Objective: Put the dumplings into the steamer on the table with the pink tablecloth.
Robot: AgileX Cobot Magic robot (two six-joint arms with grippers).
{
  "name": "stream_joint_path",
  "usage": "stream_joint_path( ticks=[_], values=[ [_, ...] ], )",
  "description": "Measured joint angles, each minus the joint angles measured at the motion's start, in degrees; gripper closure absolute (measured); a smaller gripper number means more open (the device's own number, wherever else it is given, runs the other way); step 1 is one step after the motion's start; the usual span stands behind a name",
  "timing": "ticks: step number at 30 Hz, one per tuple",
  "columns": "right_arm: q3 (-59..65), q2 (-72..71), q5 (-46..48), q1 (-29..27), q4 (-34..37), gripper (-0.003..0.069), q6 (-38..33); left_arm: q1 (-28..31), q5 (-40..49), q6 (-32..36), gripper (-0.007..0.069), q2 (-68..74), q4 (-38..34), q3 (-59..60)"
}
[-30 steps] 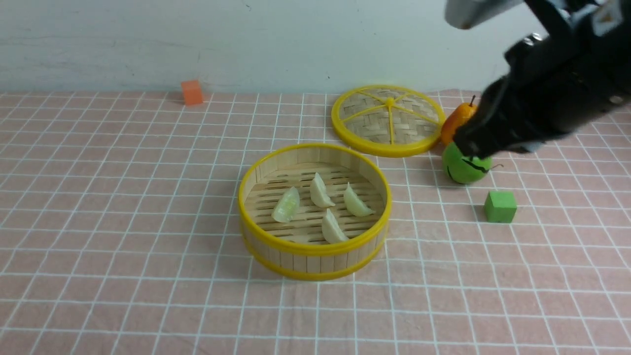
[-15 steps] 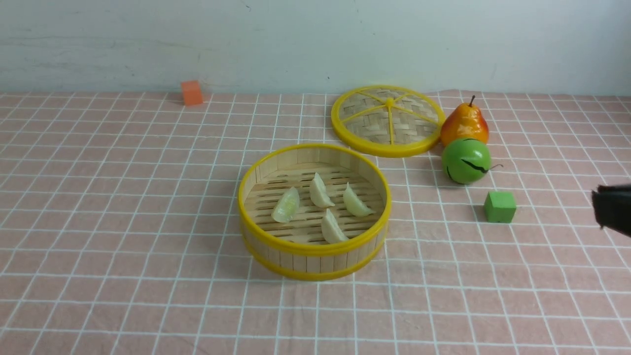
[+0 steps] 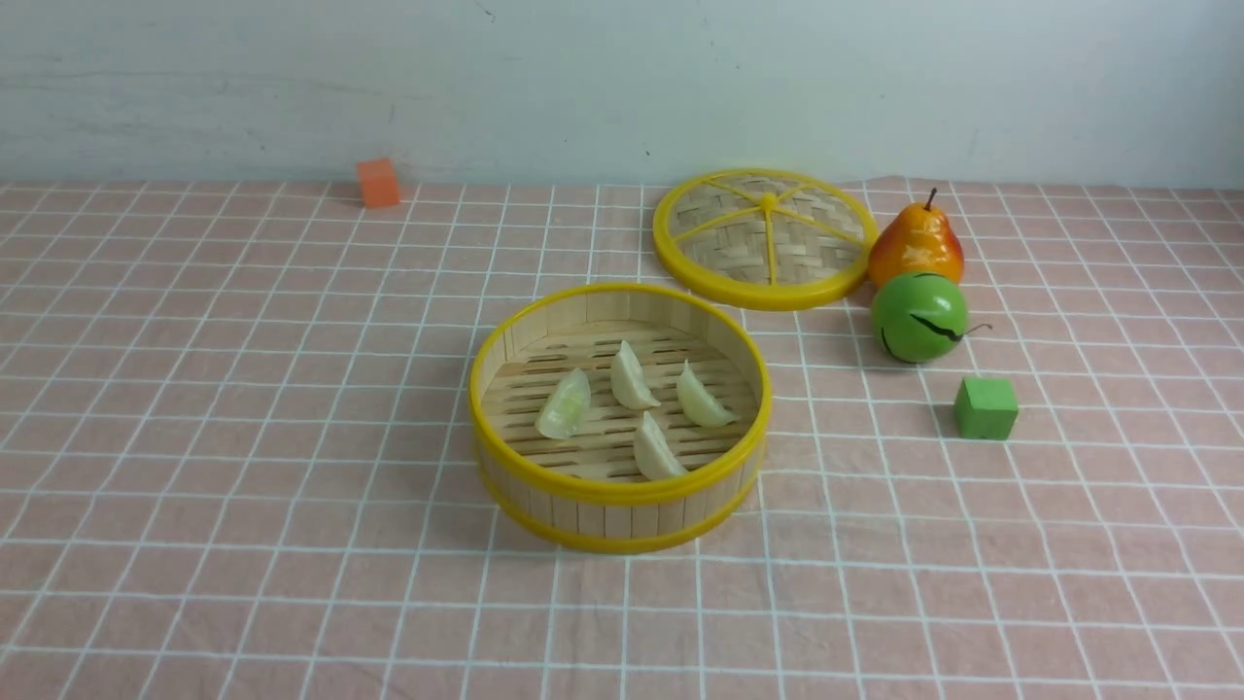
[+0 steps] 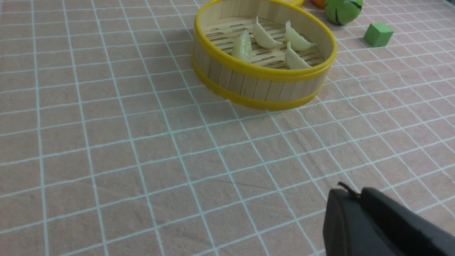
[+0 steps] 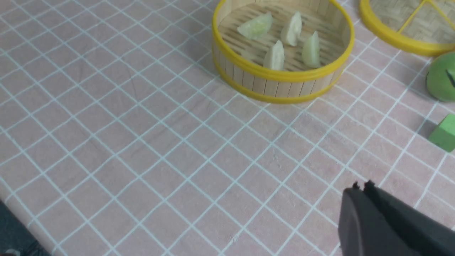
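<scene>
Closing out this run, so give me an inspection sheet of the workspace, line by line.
Surface: pink gridded tablecloth, slightly wrinkled.
Job's things: four dumplings, all inside the steamer.
Clutter: woven lid, pear, green round fruit, green cube, orange cube, all outside the steamer.
Grippers: left tool and right tool shut, empty, clear of the steamer.
Cables: nothing seen.
Surroundings: pale wall behind the table.

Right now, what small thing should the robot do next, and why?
Probably just stop and rest both arms: all four dumplings already lie inside the steamer, none is left on the tablecloth, and the left hand and right hand are shut, empty and well clear of it.
</scene>
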Motion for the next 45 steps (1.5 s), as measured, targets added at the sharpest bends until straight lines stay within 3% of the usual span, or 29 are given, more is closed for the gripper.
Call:
stream_joint_path(
  ticks=[6, 9, 11, 14, 19, 20, 25, 29, 33, 40, 45],
  values=[
    [3.08, -0.49, 0.16, 0.0, 1.68, 0.0664, 0.0, 0.0, 0.0, 0.0, 0.0571, 0.0, 0.0, 0.0],
    [9.53, -3.91, -9.43, -0.06, 0.28, 0.068, 0.0, 0.0, 0.0, 0.0, 0.0567, 0.0, 0.0, 0.0],
    [17.88, -8.15, -22.4, -1.63, -1.62, 0.068, 0.34, 0.0, 0.0, 0.0, 0.0568, 0.0, 0.0, 0.0],
    [28.27, -14.11, -36.42, -6.81, -2.28, 0.068, 3.3, 0.0, 0.0, 0.0, 0.0563, 0.0, 0.0, 0.0],
    [41.47, -23.64, -47.81, -19.05, -3.88, 0.068, 10.13, 0.0, 0.0, 0.0, 0.0553, 0.0, 0.0, 0.0],
    [42.26, -23.64, -48.07, -19.05, -4.03, 0.068, 10.33, 0.0, 0.0, 0.0, 0.0552, 0.0, 0.0, 0.0],
    [49.41, -31.64, -46.48, -30.29, -8.58, 0.068, 14.61, 0.0, 0.0, 0.0, 0.055, 0.0, 0.0, 0.0],
    [49.96, -32.97, -40.97, -34.14, -9.35, 0.068, 15.23, 0.0, -0.04, 0.0, 0.0547, 0.0, 0.0, 0.0],
    [49.89, -32.97, -33.96, -34.83, -9.66, 0.068, 15.23, 0.0, -0.04, -0.02, 0.0543, 0.0, 0.0, 0.0],
    [49.51, -32.97, -32.09, -34.45, -9.66, 0.068, 15.03, 0.0, -0.04, -0.02, 0.0534, 0.0, 0.05, 0.0],
    [49.45, -32.97, -31.9, -30.6, -9.66, 0.068, 14.96, 0.0, -0.04, -0.02, 0.0533, 0.0, 0.09, 0.0]
  ],
)
